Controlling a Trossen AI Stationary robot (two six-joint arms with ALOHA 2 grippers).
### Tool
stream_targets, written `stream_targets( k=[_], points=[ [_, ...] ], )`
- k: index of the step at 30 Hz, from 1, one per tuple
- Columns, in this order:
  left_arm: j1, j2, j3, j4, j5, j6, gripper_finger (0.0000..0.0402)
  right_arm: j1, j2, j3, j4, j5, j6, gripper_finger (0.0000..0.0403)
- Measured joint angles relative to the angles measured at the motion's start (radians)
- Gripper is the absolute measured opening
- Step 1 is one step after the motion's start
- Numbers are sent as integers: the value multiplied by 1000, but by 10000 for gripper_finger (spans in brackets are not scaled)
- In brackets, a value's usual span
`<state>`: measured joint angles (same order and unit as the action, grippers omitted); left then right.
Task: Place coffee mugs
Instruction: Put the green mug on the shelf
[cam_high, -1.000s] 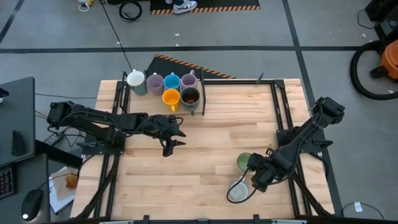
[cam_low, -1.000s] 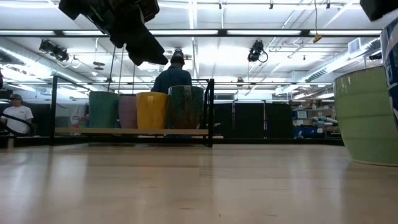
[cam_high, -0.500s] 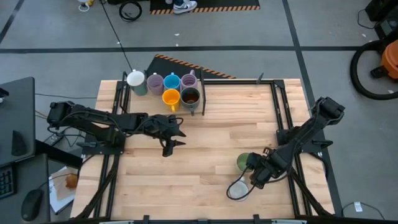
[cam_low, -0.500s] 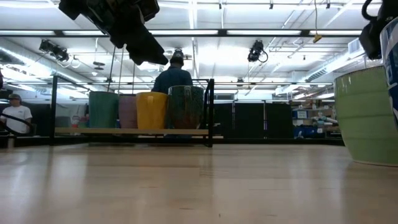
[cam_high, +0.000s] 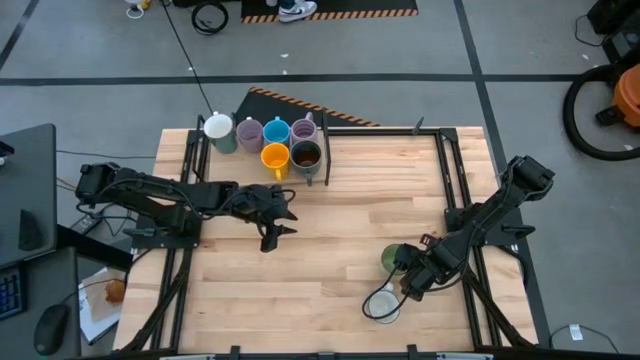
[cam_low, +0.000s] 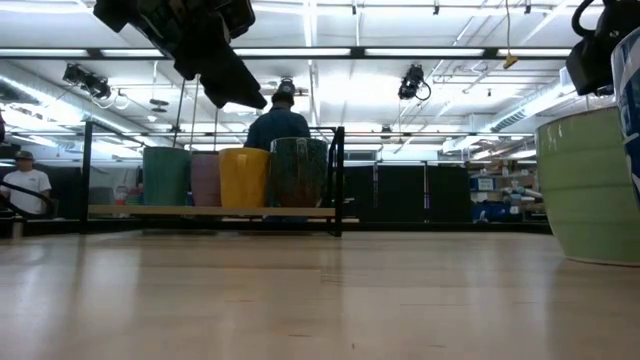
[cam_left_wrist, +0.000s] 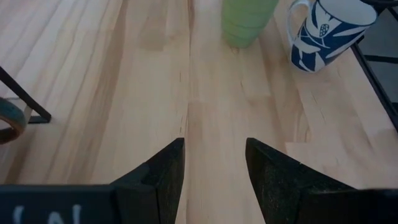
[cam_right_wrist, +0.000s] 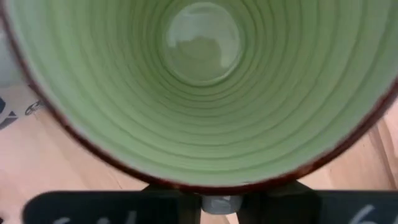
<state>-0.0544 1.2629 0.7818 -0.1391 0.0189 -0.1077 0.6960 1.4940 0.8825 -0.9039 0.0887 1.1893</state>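
Observation:
A green mug (cam_high: 391, 259) stands upright on the table's near right part, and my right gripper (cam_high: 406, 268) is shut on it. The right wrist view looks straight down into this green mug (cam_right_wrist: 205, 81). A white mug with blue patches (cam_high: 382, 305) stands just nearer. Several more mugs fill a rack (cam_high: 322, 170) at the far left, among them an orange mug (cam_high: 275, 157) and a dark brown mug (cam_high: 305, 156). My left gripper (cam_high: 280, 222) hovers open over bare wood left of centre, holding nothing. My right gripper comes at the green mug from above, pointing down, at the rim (cam_right_wrist: 211, 185) on the mug's right, near side. The rim covers the fingertips, so the kind of hold stays hidden. The mug stands upright on the table.
The black wire rack stands at the table's far left edge. Black frame rails (cam_high: 455, 190) run along the right and left sides. Bare wood (cam_high: 330, 230) lies between the rack and the two near mugs. A person (cam_low: 278, 125) stands in the room beyond the table.
My right gripper has crept a little toward the green mug, away from the white mug, which now shows more fully. Both mugs have stayed where they were.

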Motion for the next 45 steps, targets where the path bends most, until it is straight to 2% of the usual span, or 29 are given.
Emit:
stream_targets(
  k=[12,16,22,26,31,37,45],
  points=[
    [0,0,17,-46,0,-1,176,-28,0,1,-6,-8,-61,65],
    [0,-1,76,-107,0,23,176,-86,2,26,-35,-19,-147,60],
    [0,-1,115,-172,-7,26,176,-194,2,76,-60,73,-308,66],
    [0,-1,115,-202,-20,9,176,-286,2,92,-47,76,-424,63],
    [0,-1,115,-219,-23,-15,176,-395,2,101,26,78,-566,61],
    [-14,-1,115,-286,-35,-52,176,-429,10,80,70,105,-676,61],
    [-53,-1,115,-284,-74,-65,176,-503,10,82,272,131,-823,62]
  ],
)
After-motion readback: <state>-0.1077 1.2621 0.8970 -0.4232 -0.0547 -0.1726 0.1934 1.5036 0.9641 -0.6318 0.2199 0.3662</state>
